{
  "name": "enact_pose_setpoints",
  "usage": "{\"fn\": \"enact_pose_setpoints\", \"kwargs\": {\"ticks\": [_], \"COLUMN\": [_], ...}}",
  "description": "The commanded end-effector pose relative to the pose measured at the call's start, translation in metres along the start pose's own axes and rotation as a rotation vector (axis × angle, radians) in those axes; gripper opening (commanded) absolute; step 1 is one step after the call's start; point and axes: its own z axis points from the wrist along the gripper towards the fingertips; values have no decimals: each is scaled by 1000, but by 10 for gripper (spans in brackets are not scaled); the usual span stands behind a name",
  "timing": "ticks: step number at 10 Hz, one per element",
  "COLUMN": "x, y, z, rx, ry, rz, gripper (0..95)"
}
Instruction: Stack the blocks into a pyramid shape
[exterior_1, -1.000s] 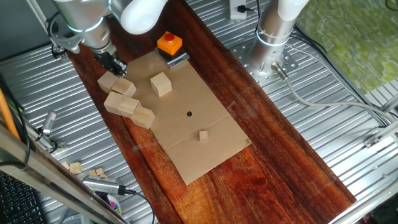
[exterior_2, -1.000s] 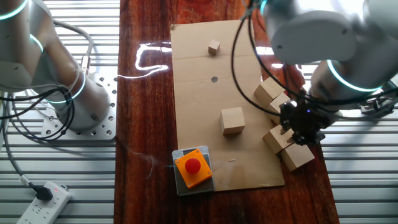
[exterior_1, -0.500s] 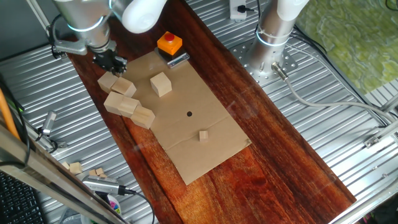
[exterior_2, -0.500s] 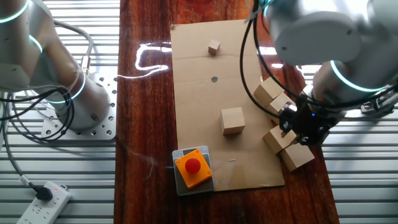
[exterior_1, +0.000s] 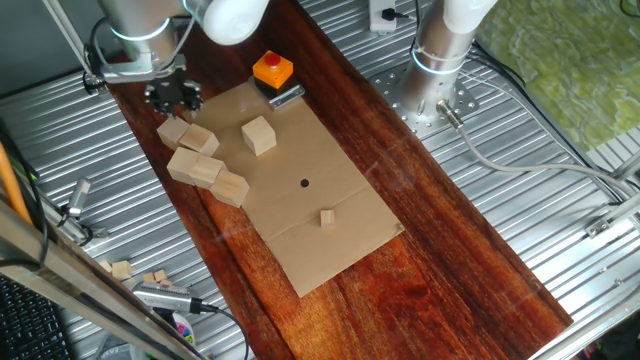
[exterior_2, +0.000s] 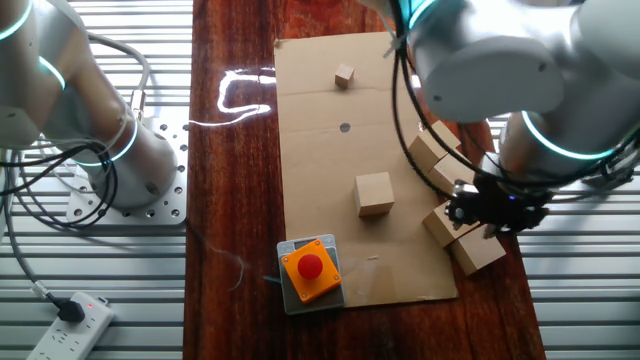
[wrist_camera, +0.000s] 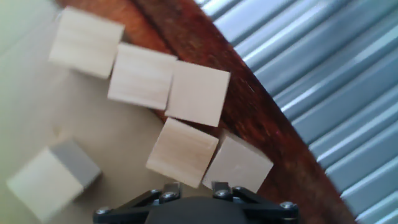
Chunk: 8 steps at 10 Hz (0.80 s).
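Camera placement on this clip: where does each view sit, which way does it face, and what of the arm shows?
One fixed view: high, looking down the table; gripper top left above the blocks.
The other fixed view: opposite side, steeply down; arm at right.
Hand view: straight down on six blocks; gripper fingers at the bottom edge.
Shared: blocks, cardboard sheet.

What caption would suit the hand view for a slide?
Gripper hovering above five clustered wooden blocks at the cardboard's edge, a sixth block lying apart.
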Motion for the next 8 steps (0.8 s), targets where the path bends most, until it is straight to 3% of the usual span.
{"fn": "enact_pose_setpoints", "kwargs": {"ticks": [1,4,8], "x": [-1,-3,-1], "y": [-11,-14,-16], "z": [4,6,8], "rx": [78,132,135], "ry": [-26,-30,-37], "rz": [-281,-327,-313], "gripper": [950,950,950]}}
